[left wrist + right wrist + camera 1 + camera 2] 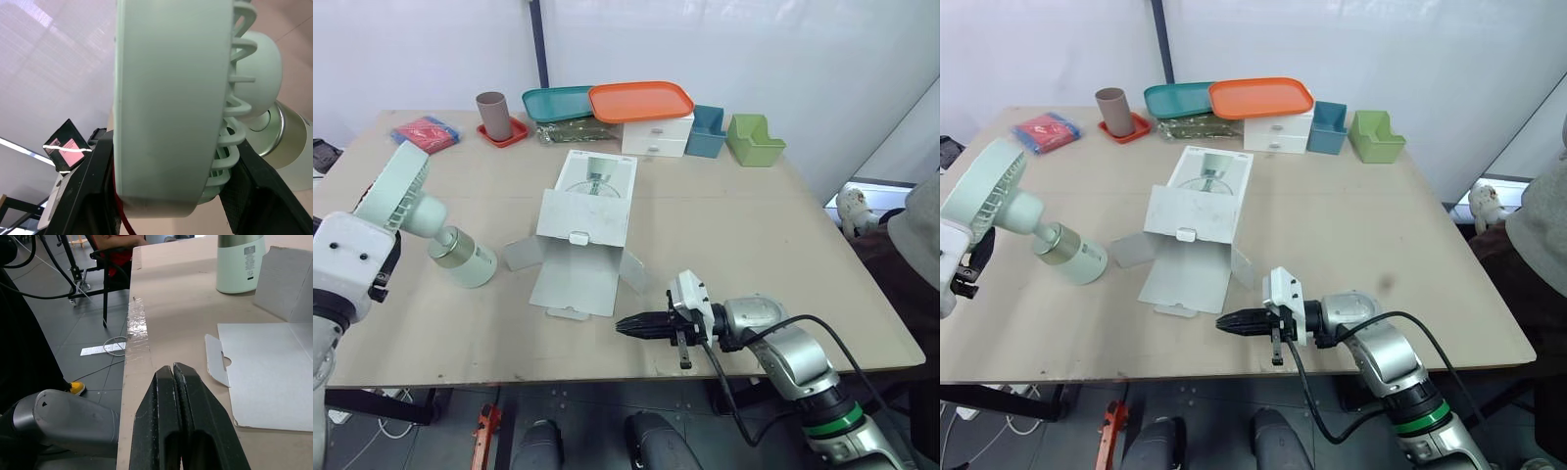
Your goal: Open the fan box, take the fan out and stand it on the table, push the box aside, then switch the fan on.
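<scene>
Reaching in from the left edge of the table (754, 225), the left arm holds its gripper (173, 147) raised, black fingers (90, 186) clamped on either side of the fan (429, 217) at its round grille head. The right arm stretches along the table's near edge, its gripper (625, 326) pointing left with jaws pressed together on nothing, just off the near flap of the fan box (582, 211).

The fan is pale mint green with a silvery collar above a cylindrical base. It leans steeply, head up and to the left, base down toward the box (whether it touches the tabletop I cannot tell). The box lies open at mid-table, flaps splayed.
</scene>
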You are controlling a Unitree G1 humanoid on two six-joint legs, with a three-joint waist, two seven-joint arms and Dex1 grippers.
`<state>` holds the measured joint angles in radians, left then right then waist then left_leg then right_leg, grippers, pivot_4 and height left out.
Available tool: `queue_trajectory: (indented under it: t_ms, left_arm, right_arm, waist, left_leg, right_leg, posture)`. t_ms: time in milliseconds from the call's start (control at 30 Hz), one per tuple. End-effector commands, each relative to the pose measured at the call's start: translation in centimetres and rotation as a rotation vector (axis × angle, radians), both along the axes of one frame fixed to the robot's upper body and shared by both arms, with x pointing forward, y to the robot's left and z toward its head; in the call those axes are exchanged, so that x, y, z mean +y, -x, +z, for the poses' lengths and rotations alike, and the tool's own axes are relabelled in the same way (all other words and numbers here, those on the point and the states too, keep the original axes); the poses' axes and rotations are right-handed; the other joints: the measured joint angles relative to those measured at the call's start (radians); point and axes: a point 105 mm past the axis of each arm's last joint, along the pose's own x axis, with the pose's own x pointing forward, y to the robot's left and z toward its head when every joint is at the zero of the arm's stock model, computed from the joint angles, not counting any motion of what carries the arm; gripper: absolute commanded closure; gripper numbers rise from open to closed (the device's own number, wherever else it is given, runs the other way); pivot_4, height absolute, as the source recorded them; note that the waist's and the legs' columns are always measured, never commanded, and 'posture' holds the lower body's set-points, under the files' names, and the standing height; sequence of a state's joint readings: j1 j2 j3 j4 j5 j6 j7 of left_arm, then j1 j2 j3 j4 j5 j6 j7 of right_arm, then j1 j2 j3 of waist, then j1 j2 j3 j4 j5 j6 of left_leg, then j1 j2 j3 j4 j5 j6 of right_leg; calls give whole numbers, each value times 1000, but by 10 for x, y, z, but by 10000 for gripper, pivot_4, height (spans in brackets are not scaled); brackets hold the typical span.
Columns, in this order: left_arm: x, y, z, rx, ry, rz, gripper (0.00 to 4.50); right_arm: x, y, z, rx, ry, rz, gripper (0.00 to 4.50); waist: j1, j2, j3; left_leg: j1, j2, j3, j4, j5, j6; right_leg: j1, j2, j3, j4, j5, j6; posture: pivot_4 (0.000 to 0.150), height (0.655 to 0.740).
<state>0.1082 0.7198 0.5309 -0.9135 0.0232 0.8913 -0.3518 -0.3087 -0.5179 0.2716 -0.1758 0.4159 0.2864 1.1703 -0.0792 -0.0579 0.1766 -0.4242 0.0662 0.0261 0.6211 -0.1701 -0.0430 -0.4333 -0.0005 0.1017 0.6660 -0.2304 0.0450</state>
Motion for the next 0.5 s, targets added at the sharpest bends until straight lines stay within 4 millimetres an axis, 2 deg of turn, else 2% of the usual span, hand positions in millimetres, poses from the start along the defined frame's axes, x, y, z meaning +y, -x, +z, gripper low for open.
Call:
queue_trajectory:
  t_ms: [33,167,300,500]
  left_arm:
    - [0,0,11,-65,-9,17,14427]
    - [-5,-3,11,-66,-8,-2,1454]
    - [-6,-3,18,-93,-14,-3,581]
    - [-6,-3,17,-95,-16,1,581]
  right_arm:
    - [0,3,9,-41,-13,3,45000]
    - [1,4,8,-36,-14,-2,45000]
    - [0,4,8,-36,-14,-5,45000]
    - [1,3,8,-38,-14,-8,45000]
  waist:
    - [0,0,0]
    - [1,0,0]
    - [1,0,0]
    - [1,0,0]
  left_leg:
    - [0,0,0,0,0,0]
    - [0,0,0,0,0,0]
    - [0,0,0,0,0,0]
    - [0,0,0,0,0,0]
  right_leg:
    - [0,0,0,0,0,0]
    - [0,0,0,0,0,0]
    - [0,0,0,0,0,0]
    - [0,0,0,0,0,1]
  posture:
    - [1500,7400]
    - [1500,7400]
    - [1500,7400]
    - [1500,7400]
